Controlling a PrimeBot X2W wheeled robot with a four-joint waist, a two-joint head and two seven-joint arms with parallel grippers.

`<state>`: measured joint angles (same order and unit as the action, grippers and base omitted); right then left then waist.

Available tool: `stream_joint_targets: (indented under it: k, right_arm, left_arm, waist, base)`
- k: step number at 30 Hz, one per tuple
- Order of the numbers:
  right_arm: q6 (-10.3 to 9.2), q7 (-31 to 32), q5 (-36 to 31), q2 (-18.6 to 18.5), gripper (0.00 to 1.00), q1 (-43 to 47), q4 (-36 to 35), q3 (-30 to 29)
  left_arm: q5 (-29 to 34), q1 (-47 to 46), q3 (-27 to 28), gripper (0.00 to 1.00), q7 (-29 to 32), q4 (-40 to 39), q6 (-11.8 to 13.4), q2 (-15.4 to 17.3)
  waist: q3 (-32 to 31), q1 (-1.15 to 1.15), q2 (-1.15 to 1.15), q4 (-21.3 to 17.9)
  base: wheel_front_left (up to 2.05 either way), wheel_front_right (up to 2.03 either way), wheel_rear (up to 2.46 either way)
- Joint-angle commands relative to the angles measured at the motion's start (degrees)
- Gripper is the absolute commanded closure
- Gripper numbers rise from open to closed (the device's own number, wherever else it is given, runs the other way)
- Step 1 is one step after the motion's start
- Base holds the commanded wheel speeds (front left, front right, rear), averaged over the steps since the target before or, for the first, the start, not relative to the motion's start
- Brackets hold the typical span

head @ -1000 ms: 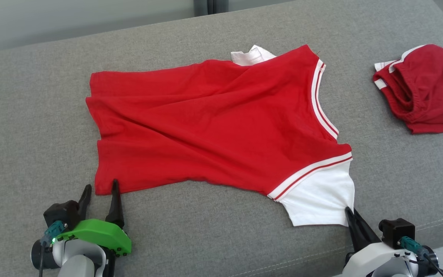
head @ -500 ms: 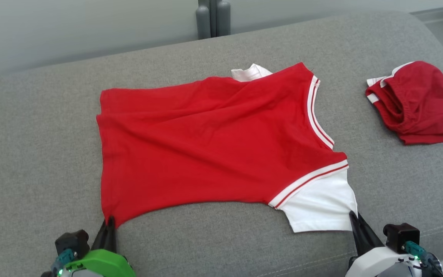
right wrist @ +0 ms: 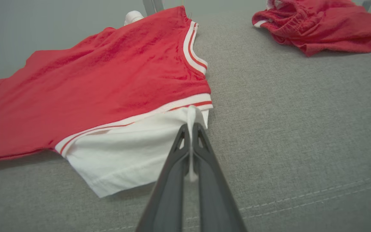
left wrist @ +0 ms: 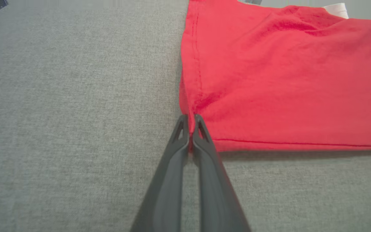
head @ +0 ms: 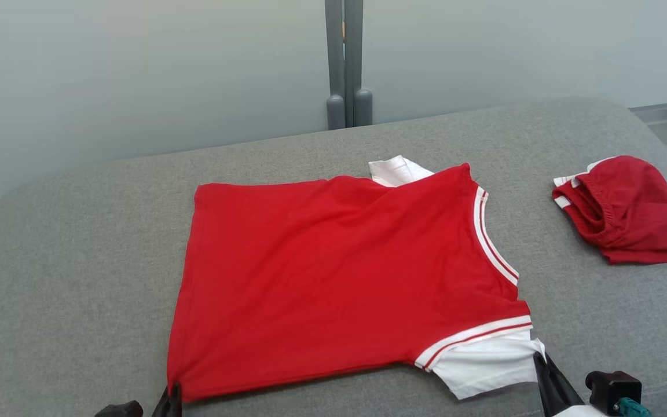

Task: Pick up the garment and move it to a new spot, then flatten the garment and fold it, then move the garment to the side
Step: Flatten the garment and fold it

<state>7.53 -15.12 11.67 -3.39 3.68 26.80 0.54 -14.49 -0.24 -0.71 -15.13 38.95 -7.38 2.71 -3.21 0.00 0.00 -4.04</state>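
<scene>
shirt [head: 339, 278] flat at sofa [head: 79, 260] centre.
left fingers [left wrist: 195, 129] clenched on red hem corner, shirt's 7 o'clock.
right fingers [right wrist: 197, 138] clenched on white sleeve edge, 5 o'clock.
shorts [head: 623, 214] bunched at 2 o'clock, well apart from shirt.

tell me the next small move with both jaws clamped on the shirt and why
Probably lift both arms together and evenly, keeping the near edge taut. The left jaws are shut on the hem corner of the red shirt, the right jaws on its white sleeve, and the rest lies on the grey cushion, so an uneven lift would likely bunch it.
</scene>
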Motion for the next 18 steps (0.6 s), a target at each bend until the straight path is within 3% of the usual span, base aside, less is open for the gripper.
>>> stream_joint_targets:
  k: [1,9,14,18]
  right_arm:
    - [-0.09,0.00,0.55,0.00,1.00,-0.11,-1.27,-0.08]
    - [-0.09,0.00,-0.04,-1.28,1.00,-10.98,-4.47,1.63]
    - [-0.07,0.00,-0.86,-5.38,1.00,-28.45,-2.63,4.05]
    - [-0.07,0.00,-1.05,-9.48,1.00,-46.96,2.30,5.12]
  left_arm:
    - [0.52,-0.74,-0.31,1.00,0.03,-1.51,-0.09,0.37]
    - [1.75,-13.15,-5.86,1.00,0.03,-5.42,-0.14,2.13]
    - [1.73,-31.77,-12.09,1.00,0.02,-4.21,-0.14,6.96]
    - [2.16,-52.04,-15.63,1.00,0.39,1.04,-0.05,9.60]
  waist:
    - [0.23,0.00,0.00,0.78]
    - [7.47,0.00,0.00,1.03]
    - [16.86,0.00,0.00,1.58]
    - [24.25,0.00,0.00,2.83]
  base:
    - [0.00,0.00,0.00]
    - [0.00,0.00,0.00]
    - [0.00,0.00,0.00]
    - [0.00,0.00,0.00]
